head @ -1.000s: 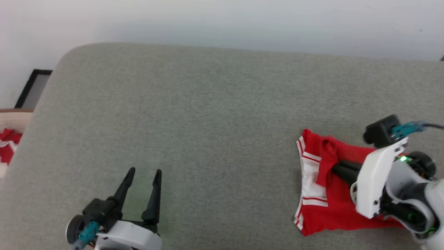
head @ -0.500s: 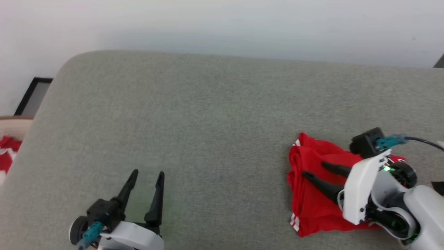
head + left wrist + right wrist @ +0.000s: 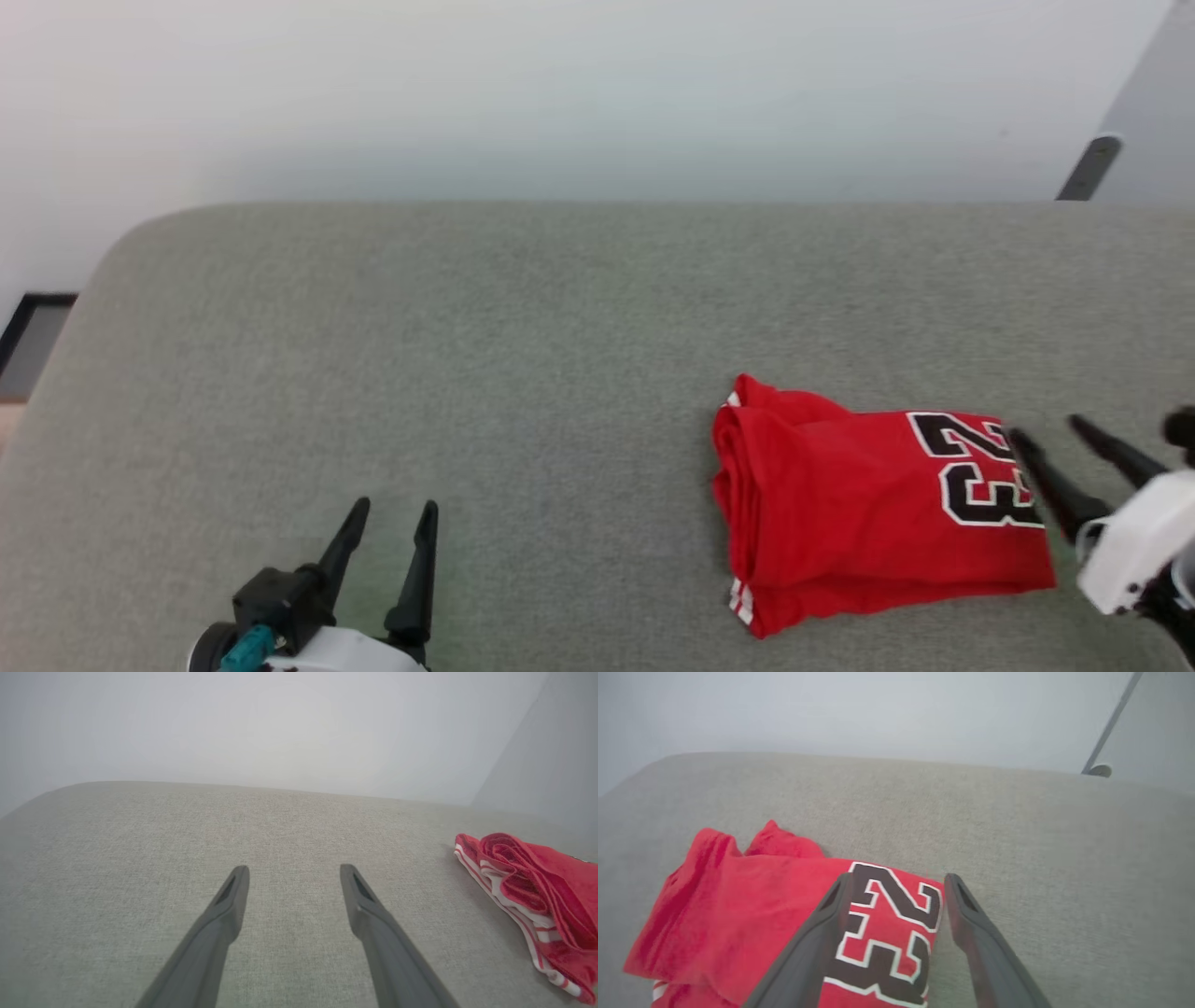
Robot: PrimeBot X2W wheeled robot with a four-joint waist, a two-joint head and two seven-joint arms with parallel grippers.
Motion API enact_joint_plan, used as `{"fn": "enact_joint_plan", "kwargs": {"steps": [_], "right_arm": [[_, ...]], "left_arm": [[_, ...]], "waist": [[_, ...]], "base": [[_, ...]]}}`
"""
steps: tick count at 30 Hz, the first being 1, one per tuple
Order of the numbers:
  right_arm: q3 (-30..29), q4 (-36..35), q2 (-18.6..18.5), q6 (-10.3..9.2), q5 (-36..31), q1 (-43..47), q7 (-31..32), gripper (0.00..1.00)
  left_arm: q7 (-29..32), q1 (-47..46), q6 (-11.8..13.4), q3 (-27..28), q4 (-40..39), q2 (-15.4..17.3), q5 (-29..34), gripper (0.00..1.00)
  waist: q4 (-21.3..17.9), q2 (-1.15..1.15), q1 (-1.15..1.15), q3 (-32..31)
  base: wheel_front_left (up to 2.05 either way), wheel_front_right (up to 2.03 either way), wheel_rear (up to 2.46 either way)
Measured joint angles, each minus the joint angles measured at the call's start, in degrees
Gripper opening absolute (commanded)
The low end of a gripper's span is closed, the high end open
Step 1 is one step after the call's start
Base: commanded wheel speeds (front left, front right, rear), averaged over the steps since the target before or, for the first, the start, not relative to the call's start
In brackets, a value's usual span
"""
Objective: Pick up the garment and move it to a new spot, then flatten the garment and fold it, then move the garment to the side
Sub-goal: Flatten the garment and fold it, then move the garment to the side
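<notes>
The red garment [image 3: 868,504] lies folded on the grey cushion, its black number 23 facing up at its right end and striped trim showing at its lower left corner. My right gripper [image 3: 1046,431] is open above the garment's right edge, with nothing between its fingers; in the right wrist view the garment [image 3: 752,933] lies under the left finger and the gripper [image 3: 896,879] stands over the 23. My left gripper [image 3: 396,508] is open at the lower left, far from the cloth. From the left wrist the gripper [image 3: 292,870] is empty and the garment [image 3: 532,900] lies at the right.
The grey cushioned surface [image 3: 523,373] stretches wide between the two grippers, with a rounded far-left corner. A pale wall stands behind it. A dark frame [image 3: 23,331] sits past the left edge and a grey pole [image 3: 1083,168] at the upper right.
The right gripper has let go of the garment and pulled back to the right, leaving it folded with the 23 on top. The camera view has shifted up and right. The left gripper stays open.
</notes>
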Motion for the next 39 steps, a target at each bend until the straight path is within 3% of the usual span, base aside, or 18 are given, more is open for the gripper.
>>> {"fn": "enact_joint_plan", "kwargs": {"steps": [7, 11, 22, 39], "right_arm": [[-3.76, 8.37, 3.45, 0.0, -4.79, 0.49, -13.19, 1.0], [-6.71, 10.05, 5.37, 0.0, -7.19, 2.47, -16.53, 1.0], [-17.86, 2.2, 9.9, 0.0, -15.5, 12.46, -17.35, 1.0], [-26.09, -9.51, 13.76, 0.0, -18.37, 24.27, -16.51, 1.0]], "left_arm": [[-0.01, 1.7, 0.0, 0.83, 1.08, 0.26, -0.05, 1.0], [-0.01, 2.8, 0.0, 1.31, 1.04, 0.12, 0.47, 1.0], [-0.01, 6.92, 0.0, 3.37, -1.76, 0.44, 1.91, 1.0], [-0.01, 13.1, 0.0, 6.2, -8.18, -0.16, 5.21, 1.0]], "waist": [[-2.03, 0.0, 0.0, -2.62], [-2.59, 0.0, 0.0, -4.27], [-2.96, 0.0, 0.0, -6.8], [-2.56, 0.0, 0.0, -6.66]], "base": [[0.0, 0.0, 0.0], [0.0, 0.0, 0.0], [0.0, 0.0, 0.0], [0.0, 0.0, 0.0]]}}
